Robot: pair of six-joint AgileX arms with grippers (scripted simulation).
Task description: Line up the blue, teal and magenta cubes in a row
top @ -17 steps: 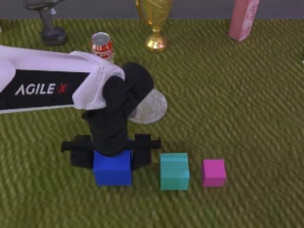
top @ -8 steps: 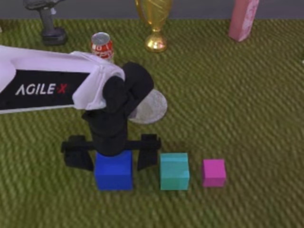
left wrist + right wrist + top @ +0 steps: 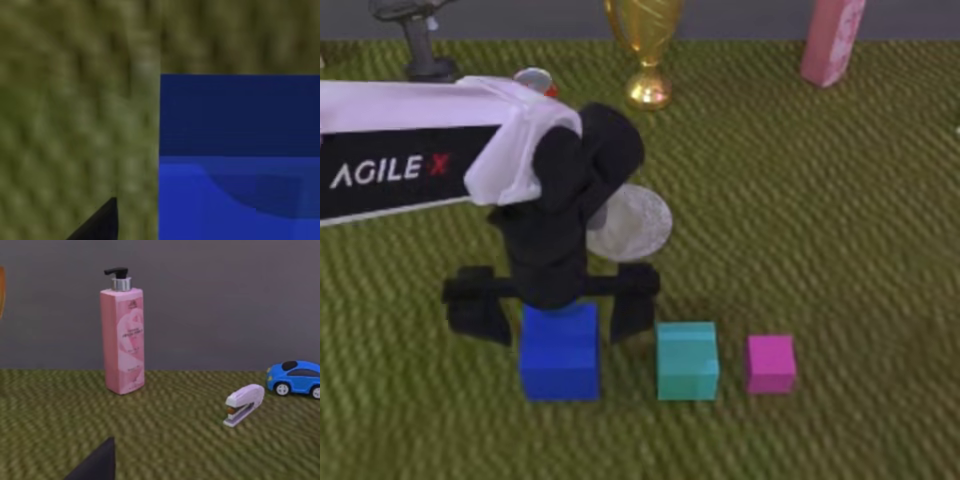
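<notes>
Three cubes stand in a row on the green mat near the front: the blue cube point(image 3: 560, 355) on the left, the teal cube point(image 3: 687, 360) in the middle and the small magenta cube point(image 3: 770, 363) on the right. My left gripper point(image 3: 557, 325) hovers over the blue cube's far edge, open, its black fingers point(image 3: 632, 315) spread wider than the cube and clear of its sides. In the left wrist view the blue cube point(image 3: 240, 150) fills much of the right half beside one fingertip point(image 3: 102, 220). My right arm is out of the top view; one fingertip point(image 3: 97, 462) shows over bare mat.
A gold trophy point(image 3: 645, 50), a pink pump bottle point(image 3: 832, 40), a soda can point(image 3: 533, 78) half hidden by my left arm and a dark tool point(image 3: 420, 45) line the back edge. A silver disc point(image 3: 635, 222) lies behind the left gripper. A stapler point(image 3: 244, 404) and blue toy car point(image 3: 295, 377) lie farther right.
The left gripper's fingers spread apart, letting go of the blue cube, then rose a little with the arm. The cubes stayed in place.
</notes>
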